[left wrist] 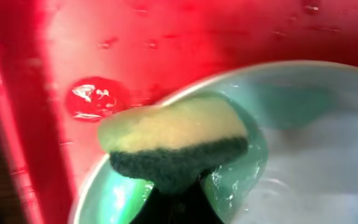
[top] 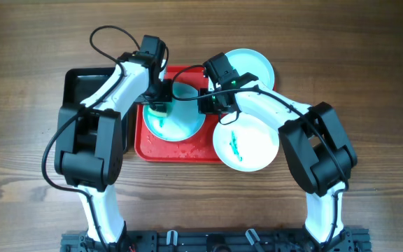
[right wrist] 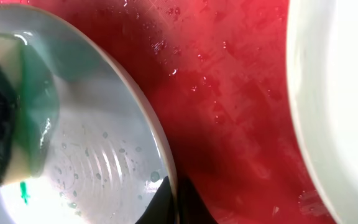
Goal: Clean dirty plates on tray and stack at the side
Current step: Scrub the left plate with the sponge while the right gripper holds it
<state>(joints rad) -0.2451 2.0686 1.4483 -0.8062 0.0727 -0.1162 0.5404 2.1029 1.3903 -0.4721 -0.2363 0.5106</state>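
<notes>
The red tray (top: 180,148) holds one plate (top: 184,120), wet and smeared teal. My left gripper (top: 158,105) is shut on a yellow sponge with a dark green pad (left wrist: 173,137) and presses it on that plate's left side (left wrist: 316,124). My right gripper (top: 208,101) is shut on the same plate's right rim (right wrist: 174,199), one finger on each side of the edge. A second plate (top: 247,143) with a teal smear lies at the tray's right edge. A third, clean-looking plate (top: 254,66) lies at the back right.
A smaller black tray (top: 82,80) sits left of the red tray, partly under my left arm. The red tray's floor (right wrist: 229,93) is wet with droplets. Another plate's white rim (right wrist: 340,93) fills the right of the right wrist view.
</notes>
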